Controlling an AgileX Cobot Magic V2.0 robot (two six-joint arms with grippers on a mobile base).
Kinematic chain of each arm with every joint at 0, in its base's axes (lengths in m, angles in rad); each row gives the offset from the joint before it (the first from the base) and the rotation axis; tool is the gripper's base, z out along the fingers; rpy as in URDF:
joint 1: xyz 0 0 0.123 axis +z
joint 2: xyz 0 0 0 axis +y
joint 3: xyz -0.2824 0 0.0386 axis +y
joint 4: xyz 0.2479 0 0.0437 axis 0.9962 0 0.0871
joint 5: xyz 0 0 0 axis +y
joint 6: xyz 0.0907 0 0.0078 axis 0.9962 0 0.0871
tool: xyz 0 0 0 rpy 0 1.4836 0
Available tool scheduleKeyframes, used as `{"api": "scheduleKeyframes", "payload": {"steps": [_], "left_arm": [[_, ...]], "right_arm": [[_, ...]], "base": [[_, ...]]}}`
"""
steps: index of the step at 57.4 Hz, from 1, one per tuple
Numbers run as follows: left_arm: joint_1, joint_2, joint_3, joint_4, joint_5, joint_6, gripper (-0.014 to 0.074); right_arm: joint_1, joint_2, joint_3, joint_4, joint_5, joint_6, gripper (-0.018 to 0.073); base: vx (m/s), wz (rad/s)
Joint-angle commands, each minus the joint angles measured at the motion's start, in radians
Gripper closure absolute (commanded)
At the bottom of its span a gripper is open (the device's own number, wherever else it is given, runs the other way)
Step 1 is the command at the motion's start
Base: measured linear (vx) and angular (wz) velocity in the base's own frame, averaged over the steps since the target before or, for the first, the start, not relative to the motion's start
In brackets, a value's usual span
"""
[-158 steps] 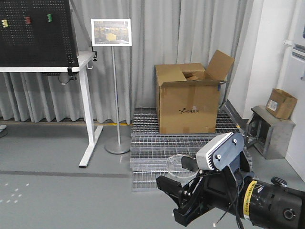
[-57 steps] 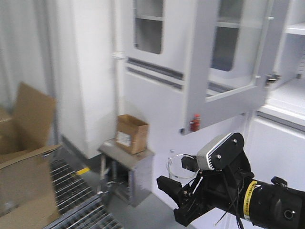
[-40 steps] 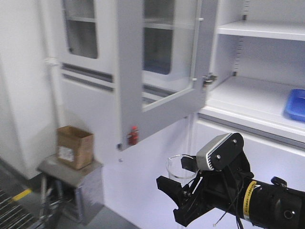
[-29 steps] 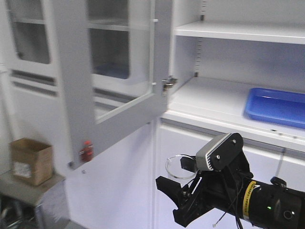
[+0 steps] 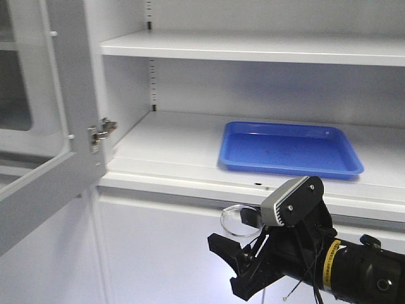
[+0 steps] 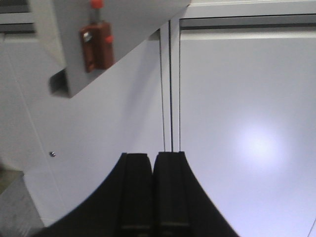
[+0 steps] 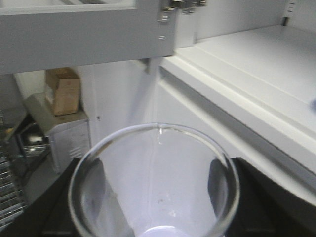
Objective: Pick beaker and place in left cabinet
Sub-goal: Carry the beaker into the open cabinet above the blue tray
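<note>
The small clear glass beaker [image 7: 150,170] is clamped in the black jaws of the right gripper [image 7: 154,195], its base cut off at six o'clock. From the front only its rim shows, at seven o'clock from the shallow blue plastic tray [image 5: 288,147] on a shelf of the pale grey metal cabinet [image 5: 164,142]. The left gripper [image 6: 153,190] has its jaws pressed together, empty.

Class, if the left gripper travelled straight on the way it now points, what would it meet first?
Most likely the lower cabinet doors, close to the seam between them. The left gripper, shut, faces them; the open door sits above its line. Distance is unclear.
</note>
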Motion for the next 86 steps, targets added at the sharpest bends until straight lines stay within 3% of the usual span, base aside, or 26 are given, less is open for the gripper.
{"api": "scheduleKeyframes", "payload": {"steps": [1,86], "left_arm": [[-0.001,-0.017,-0.009,-0.002,-0.083,-0.003,0.0593],[-0.001,-0.017,-0.009,-0.002,-0.083,-0.003,0.0593]], "right_arm": [[-0.004,-0.034,-0.033,0.027,-0.056,0.002,0.0333],[-0.004,-0.034,-0.033,0.027,-0.057,0.002,0.0333]], "base": [[0.19,-0.37],[0.17,-0.13]]}}
